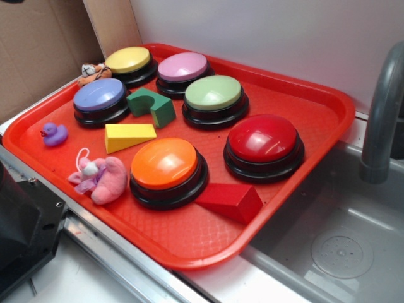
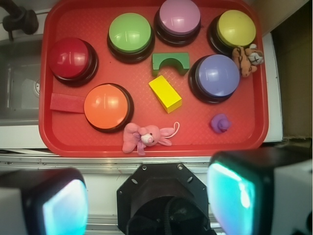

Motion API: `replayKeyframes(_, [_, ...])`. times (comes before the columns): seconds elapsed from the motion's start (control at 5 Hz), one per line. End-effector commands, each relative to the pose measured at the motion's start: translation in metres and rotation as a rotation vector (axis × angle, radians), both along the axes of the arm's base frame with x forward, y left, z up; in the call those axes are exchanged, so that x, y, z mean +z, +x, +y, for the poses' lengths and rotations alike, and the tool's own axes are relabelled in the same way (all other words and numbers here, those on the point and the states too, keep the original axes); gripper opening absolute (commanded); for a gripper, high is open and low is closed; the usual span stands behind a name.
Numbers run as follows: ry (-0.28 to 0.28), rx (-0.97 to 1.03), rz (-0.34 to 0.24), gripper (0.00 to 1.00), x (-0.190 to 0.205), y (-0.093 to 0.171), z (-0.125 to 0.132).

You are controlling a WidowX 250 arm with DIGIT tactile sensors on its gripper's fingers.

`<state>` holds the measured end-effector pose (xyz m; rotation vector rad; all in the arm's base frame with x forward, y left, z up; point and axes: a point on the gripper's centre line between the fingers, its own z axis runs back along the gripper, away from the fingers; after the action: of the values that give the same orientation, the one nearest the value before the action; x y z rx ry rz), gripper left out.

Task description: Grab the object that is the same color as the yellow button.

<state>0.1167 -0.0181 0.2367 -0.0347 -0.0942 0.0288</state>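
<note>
The yellow wedge block (image 1: 128, 136) (image 2: 165, 93) lies in the middle of the red tray (image 1: 189, 243), between the orange button (image 1: 165, 164) (image 2: 107, 106) and the blue-purple button (image 1: 100, 96) (image 2: 216, 76). The yellow button (image 1: 129, 60) (image 2: 236, 28) sits at the tray's far corner. My gripper (image 2: 149, 200) hangs open high above the counter, on the near side of the tray, with nothing between its fingers. In the exterior view the gripper is out of frame.
Also on the tray: green arch block (image 1: 152, 106), red wedge (image 1: 231, 201), green (image 1: 213, 95), pink (image 1: 182, 66) and red (image 1: 262, 139) buttons, pink plush bunny (image 1: 100, 178), purple duck (image 1: 54, 134), small tiger plush (image 1: 93, 72). A sink (image 1: 341, 246) with faucet (image 1: 382, 107) lies beside it.
</note>
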Motion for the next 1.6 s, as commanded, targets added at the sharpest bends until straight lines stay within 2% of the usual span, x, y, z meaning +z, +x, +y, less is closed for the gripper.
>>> replayKeyframes(0.0, [0.0, 0.0, 0.0, 1.0, 0.0, 0.0, 0.0])
replayKeyframes(0.2, [0.04, -0.075, -0.031, 1.0, -0.01, 0.011, 0.002])
replayKeyframes(0.4, [0.028, -0.125, -0.025, 1.0, -0.029, 0.021, 0.01])
replayKeyframes(0.6, [0.047, -0.139, -0.018, 1.0, -0.055, 0.034, 0.022])
replayKeyframes(0.8, [0.045, -0.13, -0.051, 1.0, -0.078, 0.045, 0.029])
replayKeyframes(1.0, [0.072, -0.104, -0.055, 1.0, -0.1, 0.053, 0.034])
replayKeyframes(1.2, [0.057, -0.096, -0.081, 1.0, -0.122, 0.062, 0.04])
replayKeyframes(1.4, [0.054, -0.074, -0.077, 1.0, -0.14, 0.069, 0.04])
